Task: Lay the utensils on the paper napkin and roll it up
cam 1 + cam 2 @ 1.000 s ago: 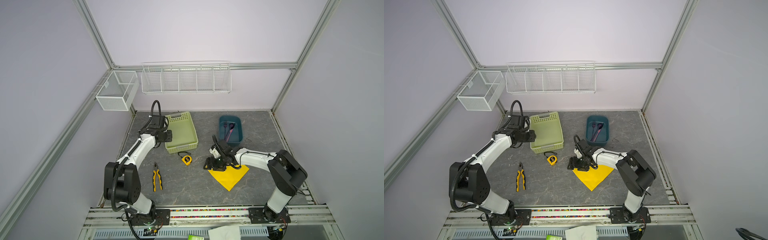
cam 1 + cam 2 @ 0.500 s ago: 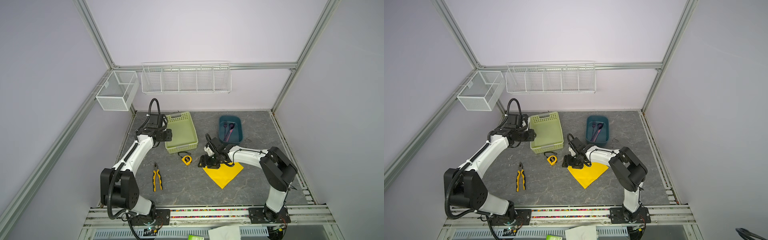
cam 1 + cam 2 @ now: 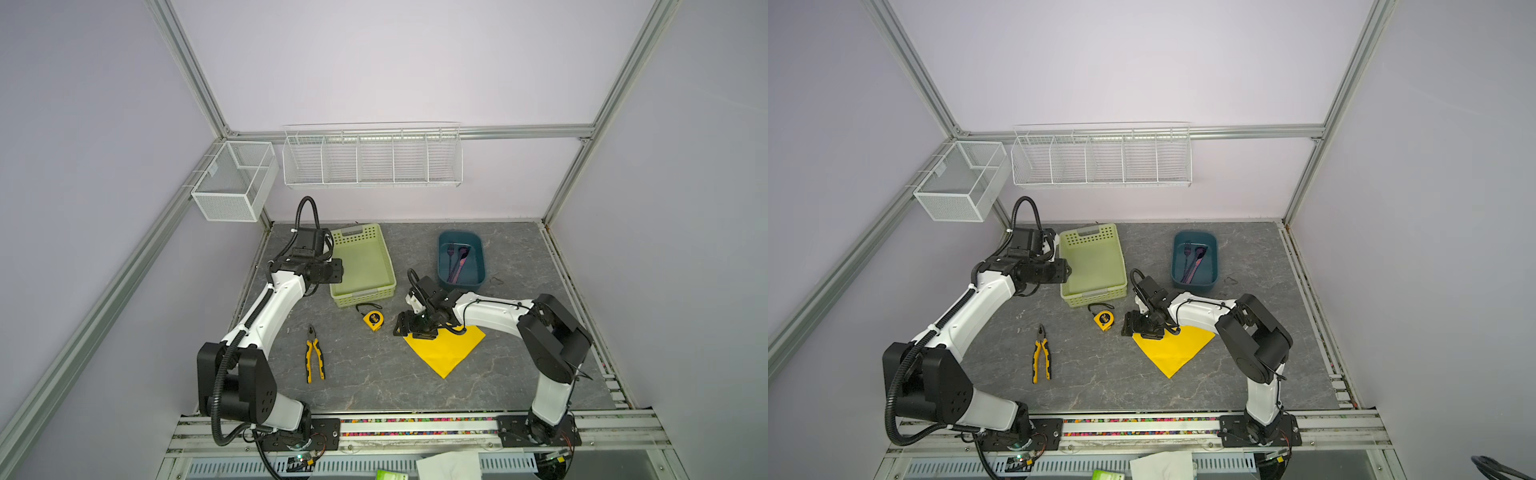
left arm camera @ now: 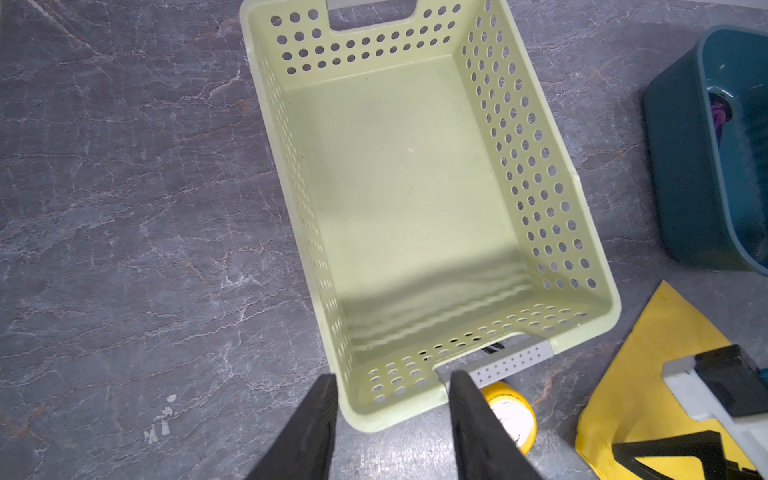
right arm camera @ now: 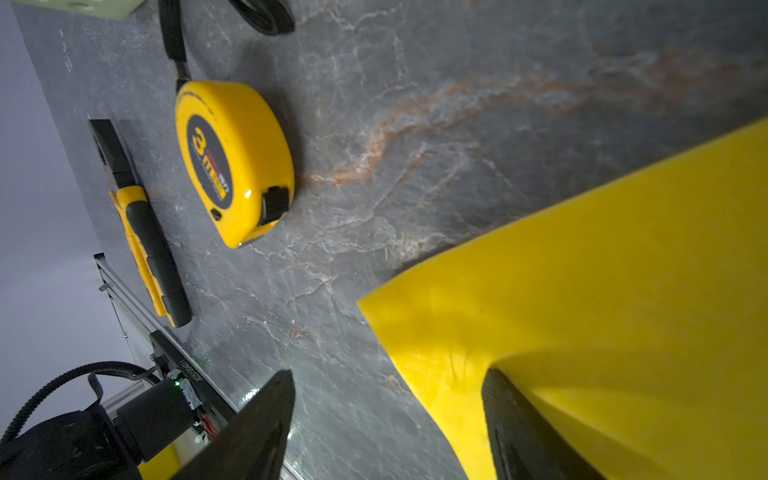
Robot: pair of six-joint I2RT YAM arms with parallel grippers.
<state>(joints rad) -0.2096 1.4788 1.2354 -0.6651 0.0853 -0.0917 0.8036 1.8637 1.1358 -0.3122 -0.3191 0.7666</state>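
The yellow paper napkin [image 3: 446, 349] [image 3: 1173, 349] lies flat on the table right of the middle, one corner pointing at the front. My right gripper [image 3: 415, 328] [image 3: 1142, 328] [image 5: 386, 374] stands open at its left corner. One finger rests on the napkin [image 5: 623, 291], the other on bare table. The utensils [image 3: 457, 264] [image 3: 1194, 262], a dark fork and spoon, lie in the blue bin [image 3: 461, 286] [image 3: 1194, 284] at the back. My left gripper [image 3: 338, 270] [image 3: 1065, 270] [image 4: 392, 378] hangs open beside the green basket's left rim, holding nothing.
The green basket [image 3: 363, 297] [image 4: 519, 166] stands at back centre-left. A yellow tape measure [image 3: 372, 320] [image 5: 232, 162] lies just left of the napkin, close to my right gripper. Yellow-and-black pliers [image 3: 313, 359] [image 3: 1041, 359] lie front left. White wire racks hang on the walls.
The napkin lies a little further left than a second ago, with my right gripper still on its left corner. My left arm has shifted slightly beside the basket.
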